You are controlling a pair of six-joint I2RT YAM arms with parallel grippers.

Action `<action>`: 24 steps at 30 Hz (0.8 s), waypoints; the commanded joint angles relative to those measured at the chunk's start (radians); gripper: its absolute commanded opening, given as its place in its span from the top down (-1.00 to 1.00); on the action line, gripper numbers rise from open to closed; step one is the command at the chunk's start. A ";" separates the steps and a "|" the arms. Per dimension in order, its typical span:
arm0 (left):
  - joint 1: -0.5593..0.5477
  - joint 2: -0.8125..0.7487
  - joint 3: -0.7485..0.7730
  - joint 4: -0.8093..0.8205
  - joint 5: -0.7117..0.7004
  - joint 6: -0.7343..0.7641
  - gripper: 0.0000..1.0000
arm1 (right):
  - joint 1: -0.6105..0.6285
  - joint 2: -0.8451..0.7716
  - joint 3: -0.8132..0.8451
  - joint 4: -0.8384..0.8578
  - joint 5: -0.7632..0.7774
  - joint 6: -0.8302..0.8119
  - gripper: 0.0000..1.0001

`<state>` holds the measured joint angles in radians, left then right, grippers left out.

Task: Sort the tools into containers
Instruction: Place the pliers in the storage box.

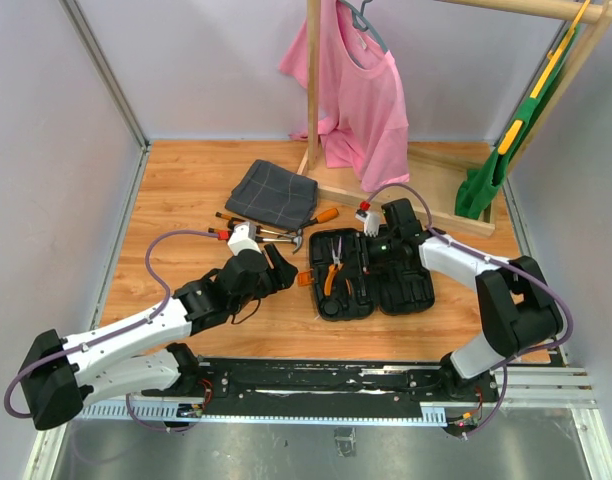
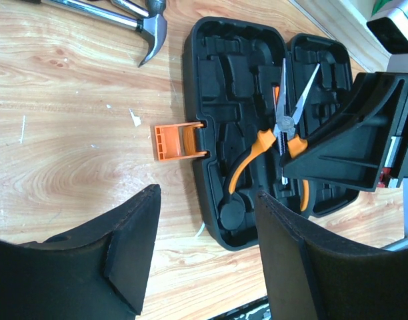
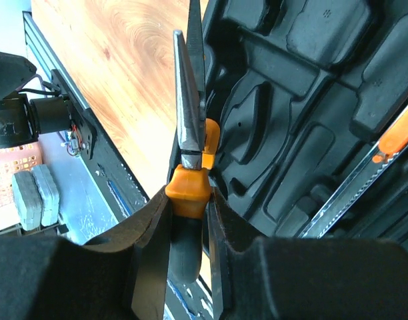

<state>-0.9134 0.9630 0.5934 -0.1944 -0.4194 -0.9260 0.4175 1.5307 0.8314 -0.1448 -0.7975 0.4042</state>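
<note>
Wooden bench (image 1: 186, 200) between pale walls, black tool case (image 2: 231, 73) lying open mid-bench. Apparently stowing the pliers (image 2: 284, 127): right pincer (image 3: 187, 193) clamped on one orange handle, pliers low over the moulded tray, left pincer (image 2: 207, 220) spread and empty beside the case. Next: seat them in their recess, let go, then fetch the hammer (image 2: 149, 30) lying just off the case.

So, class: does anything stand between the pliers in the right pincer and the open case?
Nothing visible does: the right pincer holds the pliers over the open tool case, and the other tool in it lies off to the side.
</note>
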 commanded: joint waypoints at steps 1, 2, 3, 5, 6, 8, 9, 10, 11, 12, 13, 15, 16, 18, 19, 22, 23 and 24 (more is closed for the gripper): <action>-0.008 -0.010 -0.007 0.001 -0.032 -0.015 -0.24 | -0.006 0.027 0.043 -0.037 -0.009 -0.030 0.94; -0.008 -0.008 -0.007 0.002 -0.031 -0.015 -0.24 | -0.005 0.027 0.043 -0.035 0.004 -0.029 0.94; -0.008 -0.006 -0.006 0.003 -0.029 -0.014 -0.24 | 0.000 0.024 0.045 -0.034 0.024 -0.026 0.93; -0.008 -0.001 -0.007 0.006 -0.027 -0.016 -0.24 | 0.012 0.018 0.046 -0.028 0.069 -0.024 0.91; -0.008 0.001 -0.007 0.008 -0.025 -0.016 -0.23 | 0.020 0.015 0.044 -0.019 0.093 -0.019 0.89; -0.008 0.006 -0.009 0.012 -0.021 -0.017 -0.23 | 0.034 0.007 0.033 0.010 0.129 0.000 0.88; -0.008 0.008 -0.008 0.014 -0.019 -0.017 -0.23 | 0.039 0.005 0.024 0.032 0.145 0.015 0.88; -0.008 0.009 -0.009 0.015 -0.017 -0.017 -0.23 | 0.044 0.001 0.011 0.060 0.157 0.033 0.88; -0.008 0.011 -0.009 0.015 -0.017 -0.016 -0.22 | 0.049 -0.002 -0.002 0.086 0.171 0.050 0.88; -0.008 0.011 -0.009 0.015 -0.018 -0.015 -0.22 | 0.053 -0.005 -0.015 0.112 0.184 0.067 0.88; -0.008 0.011 -0.010 0.014 -0.018 -0.015 -0.22 | 0.061 -0.008 -0.027 0.136 0.195 0.080 0.88; -0.008 0.010 -0.011 0.012 -0.019 -0.015 -0.22 | 0.074 -0.011 -0.048 0.179 0.221 0.102 0.88; -0.008 0.008 -0.013 0.013 -0.019 -0.015 -0.22 | 0.083 -0.014 -0.061 0.203 0.232 0.113 0.88; -0.008 0.007 -0.015 0.013 -0.018 -0.017 -0.22 | 0.100 -0.016 -0.084 0.257 0.253 0.143 0.88; -0.008 0.006 -0.016 0.014 -0.018 -0.017 -0.23 | 0.109 -0.017 -0.094 0.281 0.263 0.151 0.88; -0.008 0.008 -0.017 0.015 -0.017 -0.017 -0.22 | 0.131 -0.018 -0.120 0.348 0.291 0.174 0.87; -0.008 0.008 -0.017 0.016 -0.018 -0.017 -0.22 | 0.138 -0.018 -0.129 0.371 0.297 0.181 0.86; -0.008 0.008 -0.017 0.015 -0.017 -0.017 -0.22 | 0.143 -0.018 -0.137 0.391 0.305 0.188 0.85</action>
<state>-0.9134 0.9726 0.5884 -0.1932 -0.4213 -0.9325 0.5259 1.5311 0.7319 0.1295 -0.5659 0.5507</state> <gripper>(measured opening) 0.614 0.253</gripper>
